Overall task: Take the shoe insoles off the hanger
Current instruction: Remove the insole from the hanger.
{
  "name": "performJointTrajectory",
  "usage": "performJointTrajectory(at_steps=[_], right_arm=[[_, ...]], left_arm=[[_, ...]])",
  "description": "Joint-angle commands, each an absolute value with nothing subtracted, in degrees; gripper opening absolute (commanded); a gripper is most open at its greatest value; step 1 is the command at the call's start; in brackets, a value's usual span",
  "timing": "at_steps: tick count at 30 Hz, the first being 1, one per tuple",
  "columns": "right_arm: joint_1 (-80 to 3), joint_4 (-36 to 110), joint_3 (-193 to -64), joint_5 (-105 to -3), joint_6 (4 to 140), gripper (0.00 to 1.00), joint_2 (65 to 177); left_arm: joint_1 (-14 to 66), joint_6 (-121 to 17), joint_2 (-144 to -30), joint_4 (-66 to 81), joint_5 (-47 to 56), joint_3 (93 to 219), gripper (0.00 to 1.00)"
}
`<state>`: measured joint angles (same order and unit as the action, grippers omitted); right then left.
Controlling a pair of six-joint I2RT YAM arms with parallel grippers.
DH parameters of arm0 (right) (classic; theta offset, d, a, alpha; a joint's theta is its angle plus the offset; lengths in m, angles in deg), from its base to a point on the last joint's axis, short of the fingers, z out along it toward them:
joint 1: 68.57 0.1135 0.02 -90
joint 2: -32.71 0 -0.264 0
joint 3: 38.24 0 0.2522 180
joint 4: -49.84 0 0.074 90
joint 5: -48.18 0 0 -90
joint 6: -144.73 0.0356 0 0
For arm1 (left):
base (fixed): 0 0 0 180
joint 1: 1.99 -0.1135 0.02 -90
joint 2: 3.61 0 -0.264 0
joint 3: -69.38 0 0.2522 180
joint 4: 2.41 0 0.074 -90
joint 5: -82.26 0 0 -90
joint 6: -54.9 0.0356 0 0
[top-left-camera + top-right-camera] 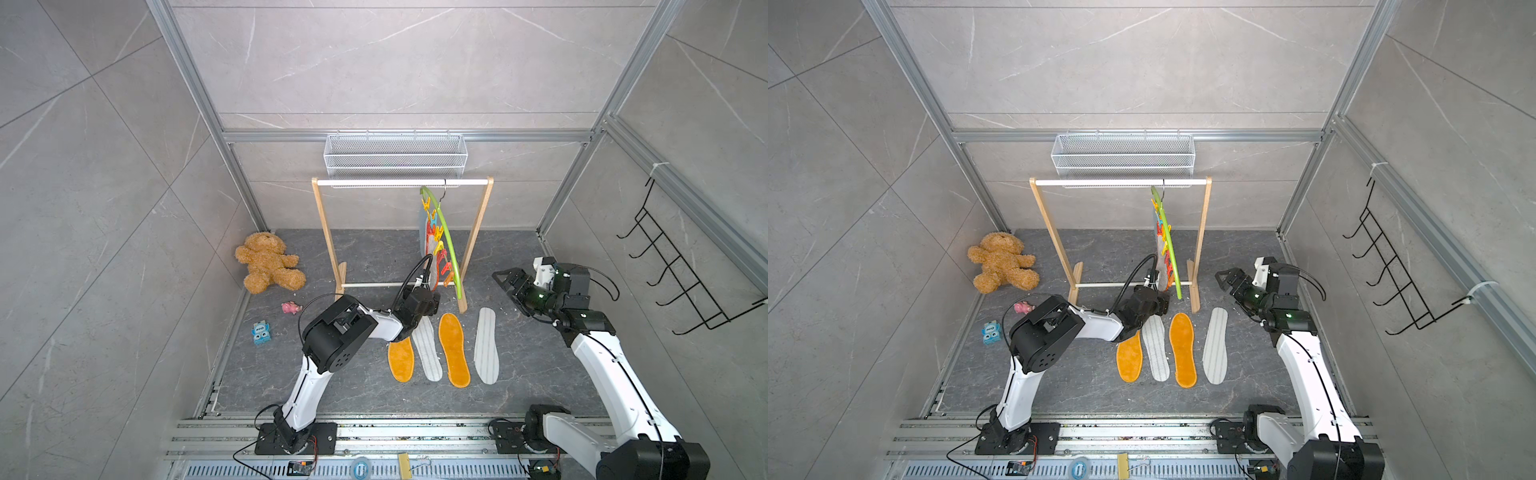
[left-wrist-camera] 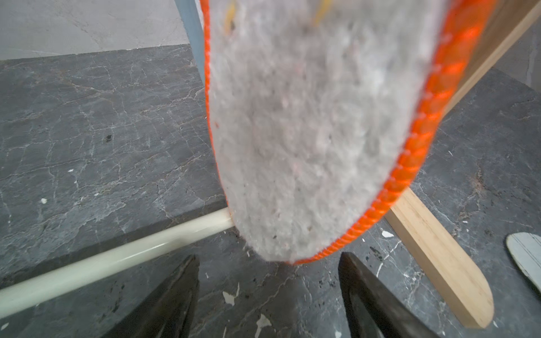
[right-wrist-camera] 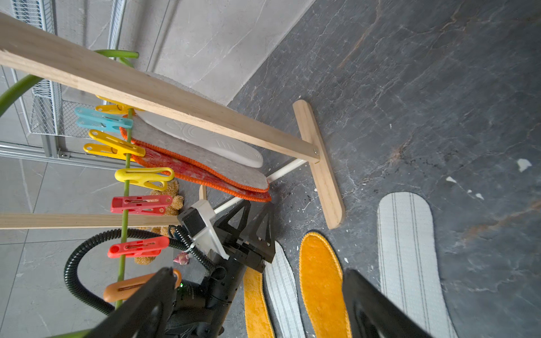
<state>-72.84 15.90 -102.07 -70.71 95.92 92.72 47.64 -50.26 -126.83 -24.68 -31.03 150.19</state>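
The lime-green hanger (image 1: 446,237) (image 1: 1169,245) hangs by its hook from the rail. Clipped under it in the right wrist view are a white insole (image 3: 210,137), a grey felt orange-rimmed one (image 3: 205,158) and a red mottled one (image 3: 187,169). My left gripper (image 1: 432,293) (image 2: 268,263) is open just below the grey felt insole (image 2: 307,131), whose lower tip hangs over the gap between the fingers, untouched. My right gripper (image 1: 500,276) (image 3: 257,272) is open and holds nothing, to the right of the rail frame. Two orange (image 1: 401,359) (image 1: 454,350) and two striped insoles (image 1: 427,349) (image 1: 486,345) lie on the floor.
The wooden rail frame (image 1: 401,182) stands mid-floor, with its foot (image 2: 439,263) close to my left gripper. A wire basket (image 1: 395,160) hangs on the back wall. A teddy bear (image 1: 268,268), a pink toy (image 1: 291,307) and a blue toy (image 1: 261,332) lie at left. A black hook rack (image 1: 673,266) hangs at right.
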Motion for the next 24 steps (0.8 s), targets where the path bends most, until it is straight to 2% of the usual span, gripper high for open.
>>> performJointTrajectory(at_steps=[1,7,16,24], right_arm=[[-73.50,16.67,-101.31,-72.75,96.12,0.92,92.52],[-74.22,16.87,-101.60,-74.41,96.20,0.92,93.35],[-74.61,17.65,-101.57,-75.57,96.83,0.91,93.79],[-74.63,17.71,-101.57,-76.10,97.00,0.91,93.53]], left_arm=[[47.92,-51.47,-127.97,-25.95,-33.51,153.05,0.76],[48.02,-52.15,-129.30,-23.65,-33.61,155.89,0.74],[47.97,-52.11,-129.14,-23.44,-33.37,155.78,0.58],[47.85,-51.79,-127.81,-25.54,-33.36,153.33,0.49]])
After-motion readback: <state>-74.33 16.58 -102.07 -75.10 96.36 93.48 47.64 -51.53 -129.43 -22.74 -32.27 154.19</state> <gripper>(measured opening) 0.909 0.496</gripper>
